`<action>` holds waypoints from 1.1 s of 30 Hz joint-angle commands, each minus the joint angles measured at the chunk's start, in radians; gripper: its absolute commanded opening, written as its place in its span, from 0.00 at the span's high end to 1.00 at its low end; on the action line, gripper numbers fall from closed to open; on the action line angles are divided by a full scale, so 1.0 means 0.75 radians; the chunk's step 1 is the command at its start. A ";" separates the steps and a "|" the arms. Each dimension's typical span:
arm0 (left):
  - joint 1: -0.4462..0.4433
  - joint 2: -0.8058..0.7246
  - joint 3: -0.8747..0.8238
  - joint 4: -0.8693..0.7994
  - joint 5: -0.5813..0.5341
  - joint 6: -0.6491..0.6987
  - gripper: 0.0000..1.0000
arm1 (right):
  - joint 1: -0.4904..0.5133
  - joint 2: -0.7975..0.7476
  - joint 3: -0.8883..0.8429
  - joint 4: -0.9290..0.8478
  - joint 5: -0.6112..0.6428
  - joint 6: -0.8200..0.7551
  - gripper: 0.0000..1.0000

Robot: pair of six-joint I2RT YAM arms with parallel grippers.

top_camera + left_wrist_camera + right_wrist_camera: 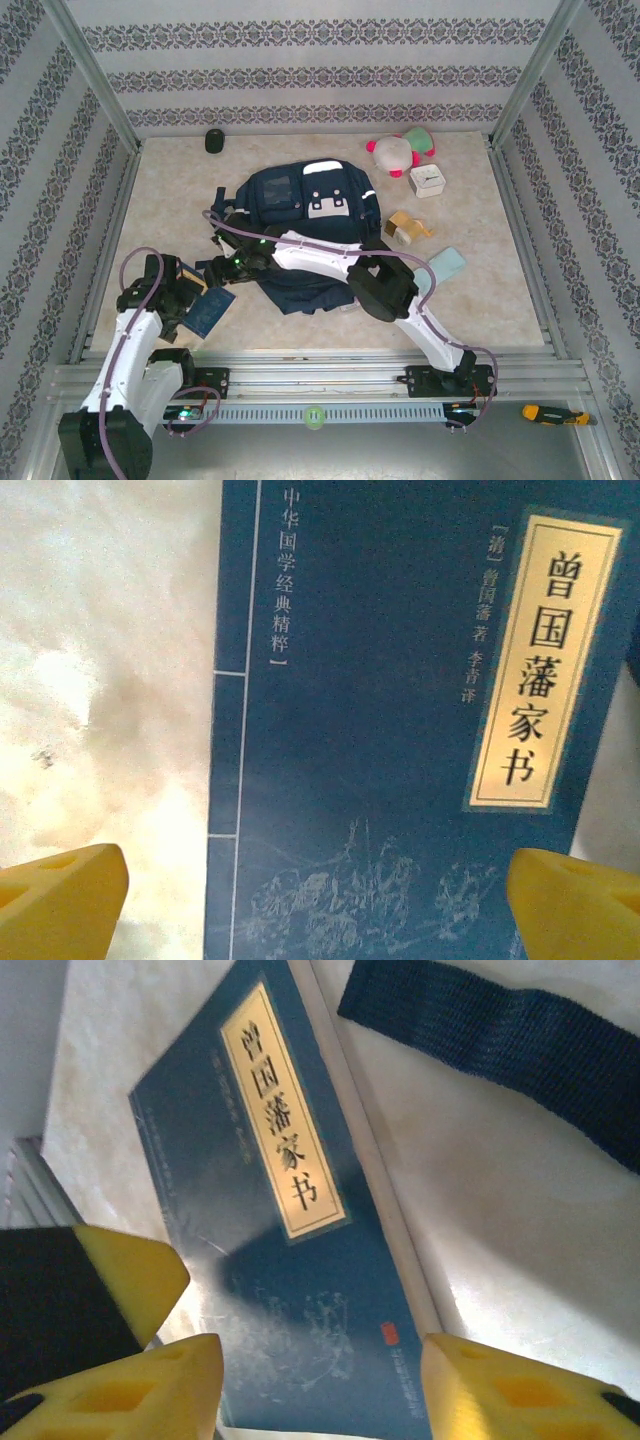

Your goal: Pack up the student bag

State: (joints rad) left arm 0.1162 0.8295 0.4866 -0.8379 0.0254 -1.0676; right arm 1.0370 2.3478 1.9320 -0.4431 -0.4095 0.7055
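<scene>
bright overhead glare, blurry wrist views

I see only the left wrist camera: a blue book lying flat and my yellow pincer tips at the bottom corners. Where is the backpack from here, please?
Observer: The backpack lies in the middle of the table, farther from the near edge than the book and to its right.
Operator: Is the right pincer near my book?
Observer: Yes. It hangs open over the same book, close beside the left pincer.
Operator: Does anything lie next to the book?
Observer: A dark strap lies on the table beside it, not touching it.
</scene>
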 commanded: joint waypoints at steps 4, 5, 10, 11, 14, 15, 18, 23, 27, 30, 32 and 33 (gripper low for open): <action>0.017 0.145 -0.058 0.279 0.166 0.083 0.05 | -0.029 0.012 0.016 -0.125 -0.008 -0.061 0.49; 0.017 0.159 -0.056 0.309 0.201 0.093 0.05 | -0.037 0.004 -0.002 -0.121 -0.001 -0.063 0.50; 0.004 0.235 -0.054 0.519 0.434 0.129 0.09 | -0.107 -0.081 -0.144 -0.095 0.007 -0.094 0.50; 0.000 0.231 -0.042 0.519 0.442 0.133 0.10 | -0.113 -0.093 -0.165 -0.095 0.009 -0.103 0.50; -0.008 0.173 0.025 0.412 0.393 0.196 0.13 | -0.115 -0.112 -0.207 -0.094 0.012 -0.125 0.50; -0.008 0.149 0.046 0.360 0.354 0.215 0.13 | -0.116 -0.103 -0.210 -0.101 0.017 -0.137 0.50; 0.000 0.085 0.019 0.281 0.285 0.187 0.12 | -0.127 -0.074 -0.182 -0.104 0.003 -0.183 0.50; 0.001 -0.052 -0.105 0.296 0.233 0.073 0.14 | -0.113 -0.051 -0.102 -0.101 0.003 -0.235 0.52; 0.004 -0.095 -0.117 0.280 0.167 0.073 0.19 | -0.115 -0.031 -0.049 -0.096 0.022 -0.254 0.56; 0.003 -0.105 -0.150 0.340 0.151 0.043 0.26 | -0.117 -0.022 -0.003 -0.034 0.008 -0.276 0.58; 0.003 -0.104 -0.168 0.388 0.152 0.029 0.29 | -0.118 0.020 0.058 -0.038 -0.005 -0.284 0.58; 0.003 -0.099 -0.172 0.395 0.152 0.027 0.30 | -0.120 0.048 0.094 -0.045 -0.011 -0.285 0.58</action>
State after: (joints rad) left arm 0.1162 0.7582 0.3756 -0.5903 0.1715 -1.0103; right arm 0.9512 2.3337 1.9388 -0.4896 -0.4122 0.5217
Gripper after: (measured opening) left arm 0.702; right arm 0.419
